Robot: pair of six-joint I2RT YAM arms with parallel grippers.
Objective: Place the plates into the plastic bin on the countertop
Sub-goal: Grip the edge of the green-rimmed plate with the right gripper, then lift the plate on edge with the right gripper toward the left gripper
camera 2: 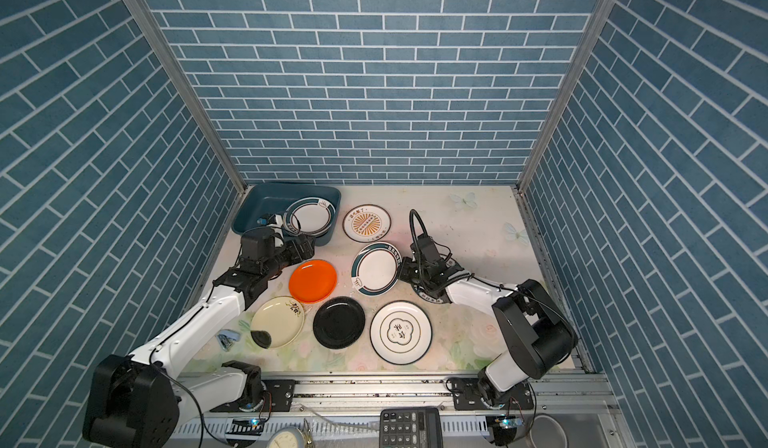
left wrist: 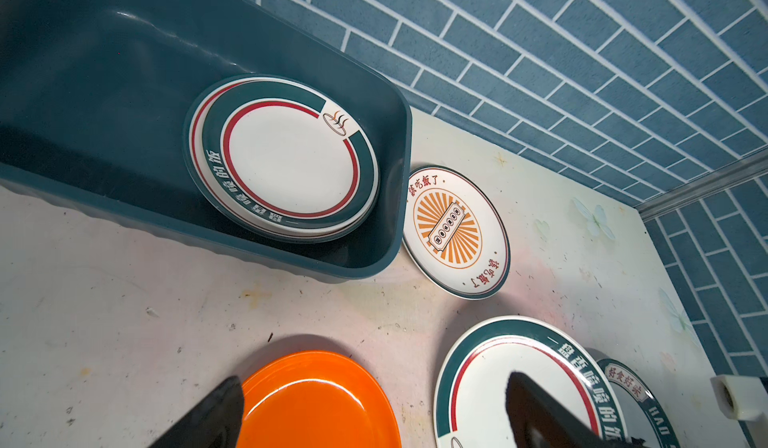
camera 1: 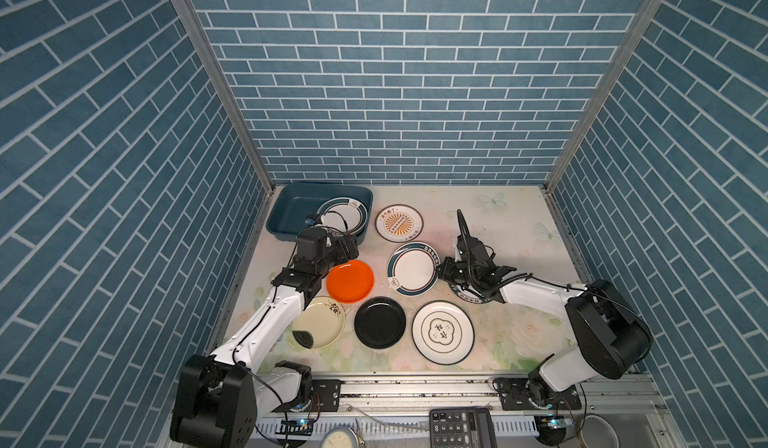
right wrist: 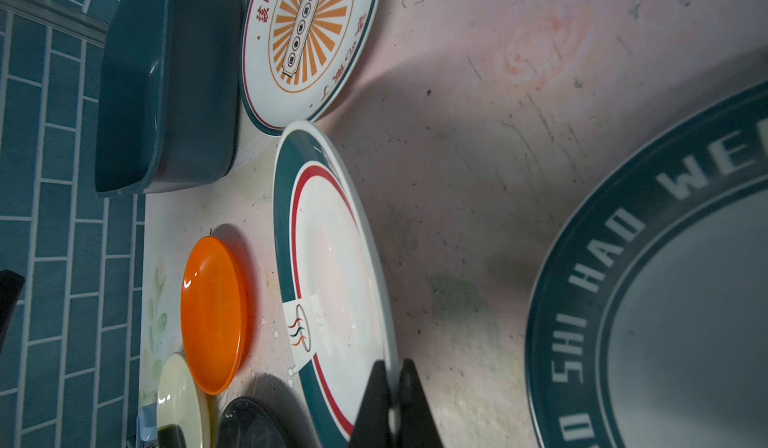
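Though scuffed, floral countertop [camera 1: 511, 233], blue-brick walls [camera 1: 415, 92]

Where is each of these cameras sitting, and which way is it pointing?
Top views: high over the front, looking down on the countertop; left arm, right arm show.
Left wrist: looks past the open left pincer toward the plastic bin.
Right wrist: skims the countertop; right pincer shut on the teal-rimmed plate.
Shared: both wrist views show the orange plate and sunburst plate.

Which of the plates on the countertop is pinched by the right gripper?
The teal-rimmed plate with the red ring, beside the orange plate: the right gripper is shut on its edge. No other plate is gripped.
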